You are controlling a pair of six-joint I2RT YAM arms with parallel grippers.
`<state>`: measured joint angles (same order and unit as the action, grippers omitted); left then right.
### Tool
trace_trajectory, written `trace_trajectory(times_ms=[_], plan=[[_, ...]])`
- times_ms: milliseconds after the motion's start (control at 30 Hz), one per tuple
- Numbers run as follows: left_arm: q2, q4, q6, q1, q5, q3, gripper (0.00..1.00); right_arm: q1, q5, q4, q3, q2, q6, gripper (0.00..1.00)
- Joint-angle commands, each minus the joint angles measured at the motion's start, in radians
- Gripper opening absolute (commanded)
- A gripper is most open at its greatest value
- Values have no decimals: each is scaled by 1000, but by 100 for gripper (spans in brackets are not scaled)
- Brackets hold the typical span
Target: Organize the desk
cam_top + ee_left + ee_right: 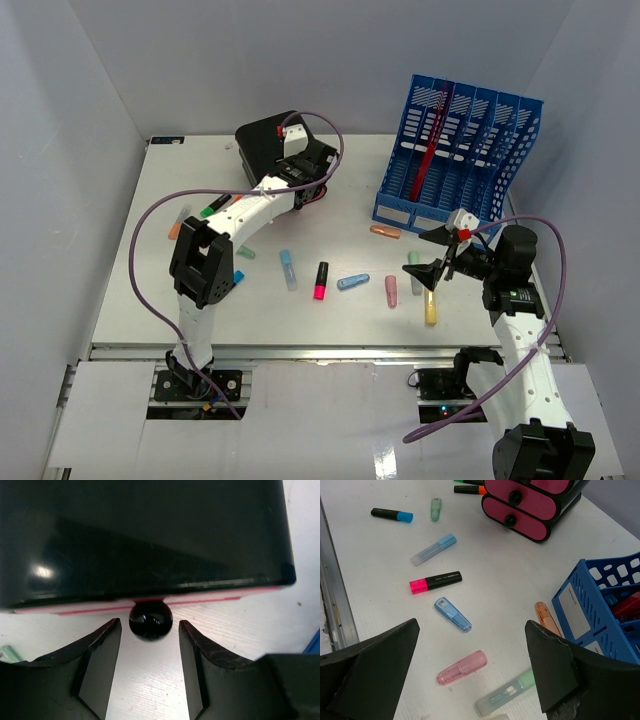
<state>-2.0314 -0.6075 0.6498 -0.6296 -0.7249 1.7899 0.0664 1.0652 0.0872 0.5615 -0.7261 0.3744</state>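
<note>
The white bench (340, 215) fills the floor of the grey-walled enclosure, and the black drawer unit (262, 140) stands near its far edge, left of centre.

To the left of the drawer unit and nearer the arms, a peach highlighter (176, 228) and a green-capped marker (214, 209) lie beside the left arm. Further towards the arms from the unit are a black marker with a blue cap (392, 515) and a pale green highlighter (436, 509).

The left end effector (149, 625) sits right at the drawer unit's pink front. Its jaws are partly apart, one on each side of a round black knob (150, 615), with a thin gap showing on both sides. Nothing is gripped.

In front of the drawer unit, going rightwards, lie a light blue highlighter (288, 270), a black highlighter with a pink cap (321, 281), a short blue highlighter (353, 282) and a pink one (391, 291).

To the right of the drawer unit, an orange highlighter (385, 232) lies just beside the foot of the blue file rack (455, 150), which holds something red in one slot.

Farthest right of the drawer unit, the right end effector (428, 256) hangs above a green highlighter (414, 272) and a yellow one (431, 306). Its jaws are spread wide and hold nothing.
</note>
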Motion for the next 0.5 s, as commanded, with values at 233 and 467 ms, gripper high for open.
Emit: trace_trajectory(times_ms=[233, 467], plan=[[-2, -9, -19, 22, 15, 45, 30, 10, 7, -26, -2, -1, -3, 93], [131, 18, 55, -36, 95, -126, 25, 13, 10, -27, -5, -6, -3, 93]])
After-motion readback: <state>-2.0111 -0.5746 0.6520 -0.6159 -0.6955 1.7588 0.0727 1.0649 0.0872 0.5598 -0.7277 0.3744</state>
